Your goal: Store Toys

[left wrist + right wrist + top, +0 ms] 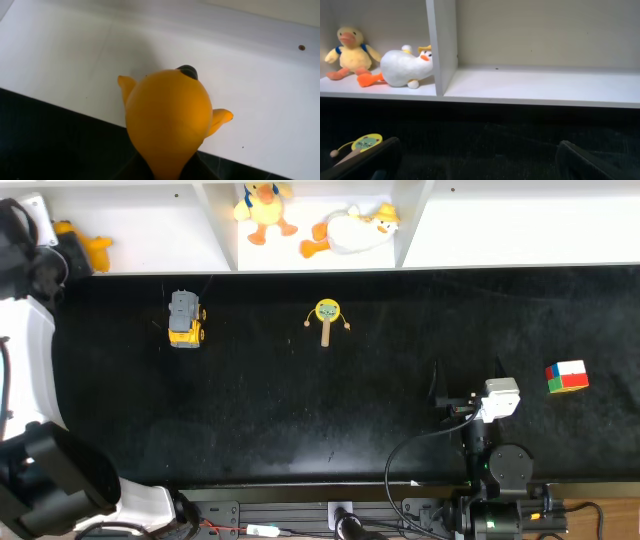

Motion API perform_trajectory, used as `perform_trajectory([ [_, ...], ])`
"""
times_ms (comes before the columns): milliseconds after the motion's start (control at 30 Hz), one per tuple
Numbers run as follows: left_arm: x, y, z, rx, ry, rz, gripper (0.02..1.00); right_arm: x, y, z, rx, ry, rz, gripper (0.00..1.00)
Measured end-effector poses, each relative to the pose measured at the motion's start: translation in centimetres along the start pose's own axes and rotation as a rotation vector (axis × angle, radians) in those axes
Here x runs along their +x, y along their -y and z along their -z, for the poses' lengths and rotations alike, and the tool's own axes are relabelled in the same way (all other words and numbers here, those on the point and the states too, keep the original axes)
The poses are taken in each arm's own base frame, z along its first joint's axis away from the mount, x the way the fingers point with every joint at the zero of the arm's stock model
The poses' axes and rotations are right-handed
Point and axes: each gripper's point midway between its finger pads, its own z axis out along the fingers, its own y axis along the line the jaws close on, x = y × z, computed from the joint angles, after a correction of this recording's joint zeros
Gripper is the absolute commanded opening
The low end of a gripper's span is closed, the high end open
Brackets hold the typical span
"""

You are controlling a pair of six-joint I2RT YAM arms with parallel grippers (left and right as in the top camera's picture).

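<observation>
A matte black tabletop [300,410] runs up to a white open-fronted shelf unit [500,240] split by upright white divider panels [440,45].

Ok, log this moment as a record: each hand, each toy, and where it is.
left hand: shut on orange toy, at the left compartment of the shelf
right hand: open, holding nothing, over the right side of the black table
middle compartment: yellow duck and white goose, side by side
on table: toy truck, rattle drum, colour cube
left to store: the three table toys
</observation>
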Motion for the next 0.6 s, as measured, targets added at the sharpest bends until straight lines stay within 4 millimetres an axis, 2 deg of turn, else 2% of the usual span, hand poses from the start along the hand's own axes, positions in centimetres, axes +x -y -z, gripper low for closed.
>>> perform_trajectory([
  [167, -0.02, 0.15, -0.13, -0.002, 0.001, -0.004, 0.119, 0.01, 0.00, 0.00, 0.000, 0.000, 0.000, 0.996],
  [367, -0.19, 0.13, -0.65, -0.003, 0.008, 0.003, 0.207, 0.02, -0.02, 0.00, -0.001, -0.001, 0.000, 0.996],
  [500, -0.52, 0.12, -0.62, -0.003, 0.021, 0.010, 0.338, 0.00, 0.00, 0.00, 0.000, 0.000, 0.000, 0.996],
  [600, -0.88, 0.11, -0.64, -0.003, 0.036, 0.010, 0.551, 0.01, 0.00, 0.00, 0.000, 0.000, 0.000, 0.996],
])
